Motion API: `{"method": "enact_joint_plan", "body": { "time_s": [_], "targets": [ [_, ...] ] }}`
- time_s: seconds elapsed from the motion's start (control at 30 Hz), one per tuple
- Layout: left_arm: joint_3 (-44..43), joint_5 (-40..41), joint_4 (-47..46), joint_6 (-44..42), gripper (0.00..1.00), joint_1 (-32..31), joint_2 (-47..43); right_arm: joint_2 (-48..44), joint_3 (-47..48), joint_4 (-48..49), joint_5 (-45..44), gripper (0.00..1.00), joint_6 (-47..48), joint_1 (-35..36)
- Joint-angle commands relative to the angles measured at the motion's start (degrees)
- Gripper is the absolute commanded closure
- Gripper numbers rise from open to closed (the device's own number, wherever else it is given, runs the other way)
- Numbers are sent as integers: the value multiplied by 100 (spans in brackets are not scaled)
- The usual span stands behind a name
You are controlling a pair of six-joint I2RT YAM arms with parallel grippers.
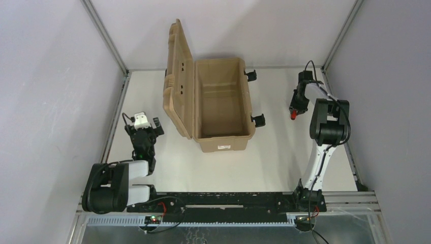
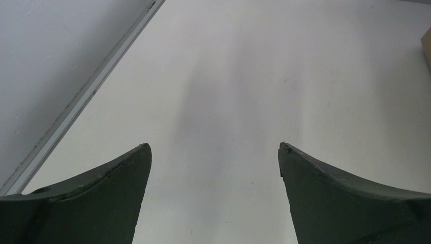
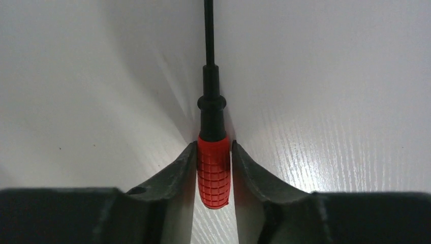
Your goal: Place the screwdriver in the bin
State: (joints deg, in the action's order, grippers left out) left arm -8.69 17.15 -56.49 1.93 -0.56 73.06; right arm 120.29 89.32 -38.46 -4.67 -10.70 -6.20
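Right gripper is clamped on the screwdriver at its red handle, with the shaft running straight out past the fingertips. The open bin sits mid-table to its left, with bare table between them. Likely a leftward carry, right arm's job. Left gripper is spread and empty, near-left of the bin.

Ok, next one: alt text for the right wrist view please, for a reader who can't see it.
The right claw is shut on the red ribbed handle of the screwdriver, seen close up from just behind the claw. The thin black shaft runs straight up and out of the top of the picture, against the white table.
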Motion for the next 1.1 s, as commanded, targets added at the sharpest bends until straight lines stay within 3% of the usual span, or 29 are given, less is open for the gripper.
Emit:
{"method": "enact_joint_plan", "body": {
  "time_s": [0.0,0.1,0.2,0.53,0.63,0.87,1.07],
  "targets": [
    [-246,-106,-398,-97,0,38,-81,43,6,-85,36,71,14,-72],
    [-246,-104,-398,-97,0,38,-83,-139,-46,-34,25,91,166,-83],
    [-242,-106,-398,-97,0,38,-86,-617,-20,-84,22,97,383,-83],
    [-244,-105,-398,-97,0,38,-83,-1789,890,-1424,240,100,608,94],
    [-240,-104,-398,-97,0,38,-84,-2068,1375,-1808,713,100,397,303],
    [-241,-105,-398,-97,0,38,-82,-2304,2472,-2152,1708,100,-204,1522],
    [-243,-106,-396,-97,0,38,-81,-1956,3010,-1788,2294,100,-849,2592]
  ]
}}
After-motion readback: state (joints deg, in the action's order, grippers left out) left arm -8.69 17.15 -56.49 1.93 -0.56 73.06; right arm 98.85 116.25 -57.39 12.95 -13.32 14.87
